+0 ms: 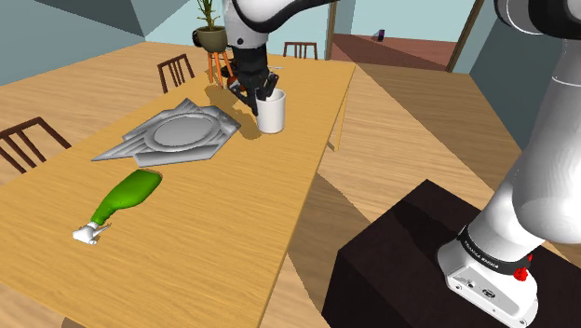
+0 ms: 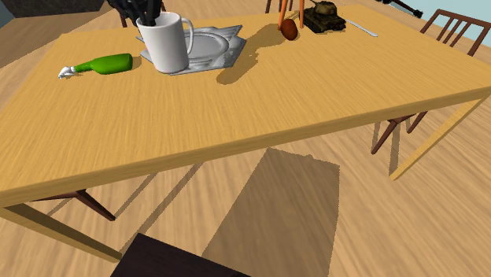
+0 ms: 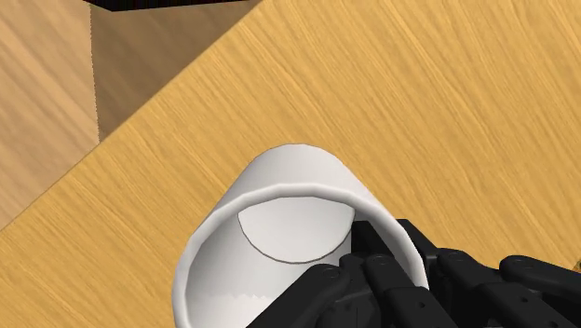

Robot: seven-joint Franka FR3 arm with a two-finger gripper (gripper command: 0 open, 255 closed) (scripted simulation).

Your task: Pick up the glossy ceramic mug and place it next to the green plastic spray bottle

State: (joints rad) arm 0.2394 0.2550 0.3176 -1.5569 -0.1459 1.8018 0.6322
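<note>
Tool [image 1: 263,95]: pinching the white mug [image 1: 271,115] by its rim
Mug: upright, beside grey tray [image 1: 140,142]
Green spray bottle [image 1: 128,195]: lying on table [image 1: 233,219], well apart

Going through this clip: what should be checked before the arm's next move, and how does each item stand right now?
1. Grip: the gripper clasps the white mug by its rim wall, one finger inside: ok.
2. Mug upright: ok.
3. Mug lifted clear of the table: ok.
4. Target found: the green spray bottle lies on its side, with bare table beside it: ok.
5. Low straight path to the bottle: the grey tray lies off to the side: ok.
</note>
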